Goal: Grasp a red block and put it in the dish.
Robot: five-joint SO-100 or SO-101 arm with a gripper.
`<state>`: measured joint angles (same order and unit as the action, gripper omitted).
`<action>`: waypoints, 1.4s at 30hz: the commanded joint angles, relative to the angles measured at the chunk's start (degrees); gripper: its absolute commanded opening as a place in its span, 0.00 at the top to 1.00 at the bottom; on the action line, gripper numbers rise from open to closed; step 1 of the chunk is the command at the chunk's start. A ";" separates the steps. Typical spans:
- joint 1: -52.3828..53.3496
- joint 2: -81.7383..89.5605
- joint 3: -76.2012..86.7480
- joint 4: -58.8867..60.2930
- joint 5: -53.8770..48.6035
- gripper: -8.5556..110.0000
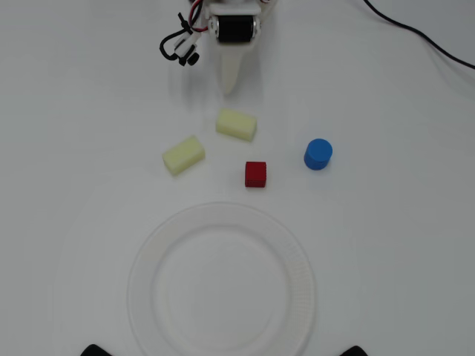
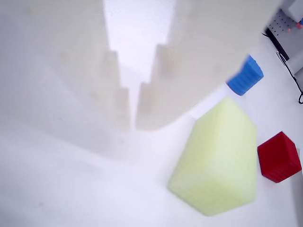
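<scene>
The red block [image 1: 255, 174], a small bright red cube, sits on the white table just above the rim of the dish [image 1: 221, 212], a large round white plate in the lower middle of the overhead view. My gripper [image 1: 231, 85] is at the top of that view, pointing down towards the blocks. It stands well above the red block, is shut and holds nothing. In the wrist view the two white fingers [image 2: 156, 85] stand with only a thin slit between them, the gripper [image 2: 133, 120] is empty, and the red block [image 2: 279, 157] lies at the right edge.
Two pale yellow oblong blocks [image 1: 237, 124] [image 1: 183, 155] lie between the gripper and the dish; one shows large in the wrist view [image 2: 215, 158]. A blue cylinder [image 1: 318, 154] [image 2: 245, 75] stands to the right of the red block. A black cable [image 1: 415, 33] runs at top right.
</scene>
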<state>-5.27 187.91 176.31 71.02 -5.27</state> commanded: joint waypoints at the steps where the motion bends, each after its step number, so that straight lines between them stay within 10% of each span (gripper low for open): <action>1: -0.62 9.76 5.45 0.26 0.44 0.93; 42: -11.78 -91.58 -74.18 -6.06 3.16 0.72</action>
<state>-16.35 98.26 106.88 66.09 -2.37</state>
